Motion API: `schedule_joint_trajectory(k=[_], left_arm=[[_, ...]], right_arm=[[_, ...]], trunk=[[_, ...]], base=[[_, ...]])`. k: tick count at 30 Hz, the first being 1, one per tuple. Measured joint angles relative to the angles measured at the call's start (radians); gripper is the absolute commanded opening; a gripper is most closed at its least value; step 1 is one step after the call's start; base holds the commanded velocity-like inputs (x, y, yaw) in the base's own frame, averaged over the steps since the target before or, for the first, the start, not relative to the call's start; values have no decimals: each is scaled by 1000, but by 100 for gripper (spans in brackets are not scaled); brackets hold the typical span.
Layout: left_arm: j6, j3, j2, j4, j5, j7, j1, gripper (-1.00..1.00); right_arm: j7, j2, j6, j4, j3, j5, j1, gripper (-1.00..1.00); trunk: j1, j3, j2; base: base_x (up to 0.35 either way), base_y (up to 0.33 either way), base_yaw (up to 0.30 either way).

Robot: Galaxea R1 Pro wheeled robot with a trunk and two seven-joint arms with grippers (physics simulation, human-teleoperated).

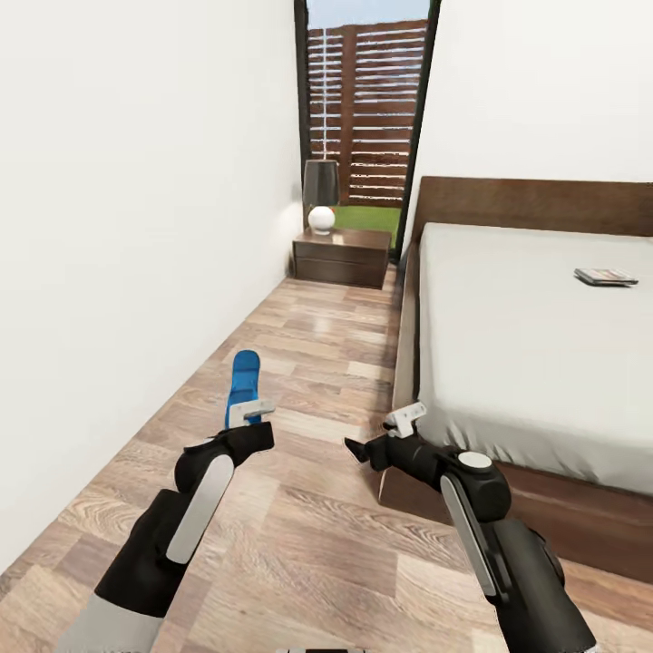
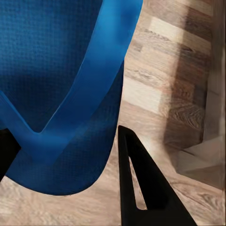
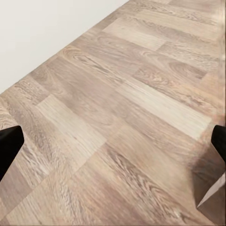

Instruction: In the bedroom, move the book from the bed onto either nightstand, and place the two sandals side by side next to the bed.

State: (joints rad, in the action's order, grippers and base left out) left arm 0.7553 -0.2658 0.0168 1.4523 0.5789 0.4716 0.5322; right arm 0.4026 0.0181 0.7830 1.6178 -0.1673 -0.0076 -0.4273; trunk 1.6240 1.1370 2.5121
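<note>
Blue sandal (image 1: 243, 384) was clamped in the left pincer (image 1: 251, 410), long axis pointing toward the nightstand (image 1: 341, 256); right pincer (image 1: 379, 435) stood apart, empty, beside the bed's (image 1: 508, 345) foot corner.

You have a blue sandal (image 2: 56, 94) in the left end effector (image 2: 66, 155); its sole looks matt and finely dimpled, like foam rubber, and its strap is smoother. The end effector's fingers (image 2: 141, 188) look like matt black plastic. Under you, the floor (image 3: 122, 122) is wood plank with strong grain and a soft sheen. The nightstand (image 1: 342, 256) is glossy dark wood, and the bed (image 1: 517, 345) shows plain matt pale cloth over a dark wooden frame.
</note>
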Motion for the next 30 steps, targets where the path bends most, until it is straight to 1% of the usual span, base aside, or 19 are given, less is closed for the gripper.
schedule_joint_trajectory(k=[3,5,8,9,10,12,14,15,16,17,21,30], left_arm=[[14,0,13,1,3,-2,11,-100],[24,0,27,5,4,-1,29,-100],[62,-1,51,29,9,3,61,-100],[93,-5,68,50,17,4,75,-100],[110,-7,76,61,12,4,79,-100],[132,-12,89,76,12,5,84,-100],[149,-23,100,91,17,5,76,-100],[155,-26,102,93,11,4,70,-100],[162,-32,103,93,16,0,56,-100],[163,-32,103,93,8,0,56,-100],[167,-36,106,88,10,-2,48,-100],[168,-38,111,73,12,-2,46,-100]], right_arm=[[0,-4,1,0,3,0,-5,100],[0,-5,1,0,14,0,-9,100],[1,-7,3,0,47,0,-16,100],[1,-7,5,0,67,1,-21,100],[1,-8,7,0,75,0,-23,100],[1,-8,13,0,91,0,-29,100],[1,-10,19,0,109,1,-34,100],[1,-10,20,0,113,0,-35,100],[2,-10,20,0,122,0,-36,100],[2,-10,20,0,123,0,-36,100],[3,-14,14,0,129,0,-36,100],[7,-47,14,0,134,0,-39,100]], trunk=[[-1,-12,-1],[-2,-19,-1],[-4,-31,-2],[-4,-35,-2],[-5,-39,-2],[-5,-46,-3],[-6,-54,-3],[-7,-58,-4],[-7,-62,-4],[-8,-66,-4],[-9,-81,-5],[-13,-116,-7]], base=[[0,0,-265],[0,0,-265],[0,0,-266],[0,0,-266],[0,0,-266],[0,0,-266],[0,0,-266],[0,0,-267],[0,0,-267],[0,0,-267],[0,0,-267],[0,0,-267]])
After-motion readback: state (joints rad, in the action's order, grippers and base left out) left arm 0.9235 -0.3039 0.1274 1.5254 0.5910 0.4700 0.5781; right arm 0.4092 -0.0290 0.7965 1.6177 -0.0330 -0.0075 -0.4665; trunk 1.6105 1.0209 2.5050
